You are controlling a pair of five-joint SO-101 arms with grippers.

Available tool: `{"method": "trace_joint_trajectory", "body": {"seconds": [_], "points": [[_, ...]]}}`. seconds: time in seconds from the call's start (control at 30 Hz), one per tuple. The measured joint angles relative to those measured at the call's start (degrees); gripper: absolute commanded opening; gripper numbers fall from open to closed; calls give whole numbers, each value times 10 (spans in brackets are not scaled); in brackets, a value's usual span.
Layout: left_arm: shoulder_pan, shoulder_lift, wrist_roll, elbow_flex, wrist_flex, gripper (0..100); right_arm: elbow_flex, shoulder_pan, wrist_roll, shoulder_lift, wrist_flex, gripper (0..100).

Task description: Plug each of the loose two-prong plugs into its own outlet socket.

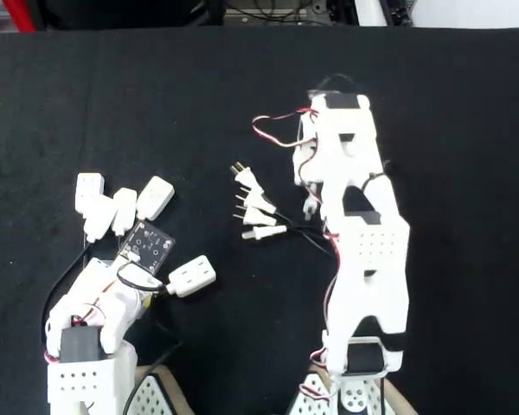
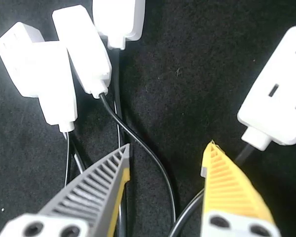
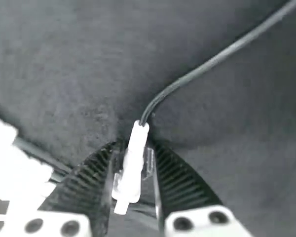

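Several loose white two-prong plugs [image 1: 258, 207] lie fanned out mid-table, black cords trailing right. My right gripper [image 1: 310, 207] sits just right of them, shut on a white plug [image 3: 130, 163] whose black cord [image 3: 212, 61] runs off across the cloth. A cluster of white outlet sockets [image 1: 121, 206] lies at the left, and one more socket [image 1: 193, 275] sits apart to their right. My left gripper [image 2: 168, 147] hovers open between the cluster [image 2: 81, 49] and the single socket [image 2: 278, 96], over their black cords, holding nothing.
Black cloth covers the whole table [image 1: 450, 86]. Socket cords [image 2: 138, 143] run back under my left arm [image 1: 91, 320]. The right arm's white body [image 1: 368, 259] spans the right-centre. Red and white servo wires [image 1: 277, 130] loop near its wrist.
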Motion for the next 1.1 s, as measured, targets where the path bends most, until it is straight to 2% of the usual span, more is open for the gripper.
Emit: {"method": "trace_joint_trajectory", "body": {"seconds": [0.2, 0.3, 0.5, 0.83, 1.0, 1.1], "points": [[0, 0, 0, 0, 0, 238, -50, 0, 228, 26, 9, 15], [0, 0, 0, 0, 0, 238, -70, 0, 284, 33, 31, 16], [0, 0, 0, 0, 0, 238, -99, -1, 302, 33, 69, 113], [0, 0, 0, 0, 0, 238, -99, -1, 302, 33, 72, 109], [0, 0, 0, 0, 0, 238, -99, -1, 302, 33, 72, 20], [0, 0, 0, 0, 0, 238, -99, -1, 295, 33, 73, 29]]}}
